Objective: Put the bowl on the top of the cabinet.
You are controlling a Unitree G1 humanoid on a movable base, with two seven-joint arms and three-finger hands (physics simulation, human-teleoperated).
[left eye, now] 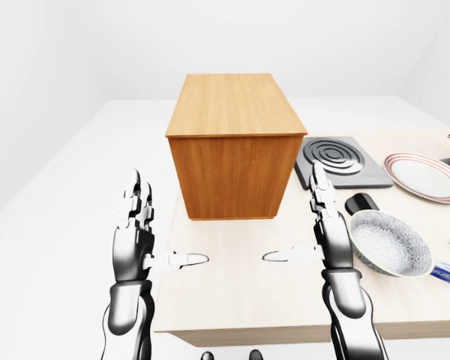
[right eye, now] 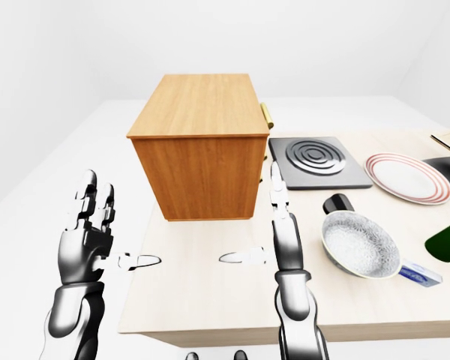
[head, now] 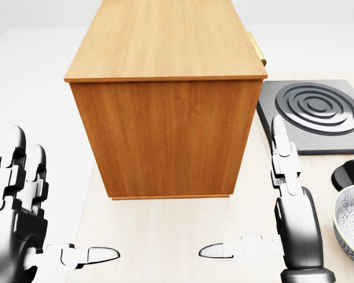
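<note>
The bowl [right eye: 361,243] sits on the worktop [right eye: 210,296], low and to the right of the cabinet [right eye: 197,146] in the right-eye view, well apart from it. It is patterned grey and white with a pale rim, upright and apparently empty. A small dark cup [right eye: 336,203] lies just beside its upper left edge, and a blue item [right eye: 420,274] touches or nearly touches its lower right rim.

The right hand [right eye: 279,217] stands between the cabinet and the bowl, its fingers straight up and close together and holding nothing. The left hand [right eye: 86,232] hangs off the cabinet's lower left, equally upright and empty.

The bowl looks like glazed ceramic: stiff, fairly heavy for its size, smooth enough to slip, and likely to chip if knocked. The rim nearest the right hand seems the best hold, with fingers inside and thumb outside. The cabinet's flat top is bare wood and stands high, so a firm pinch and a level lift would matter.
</note>
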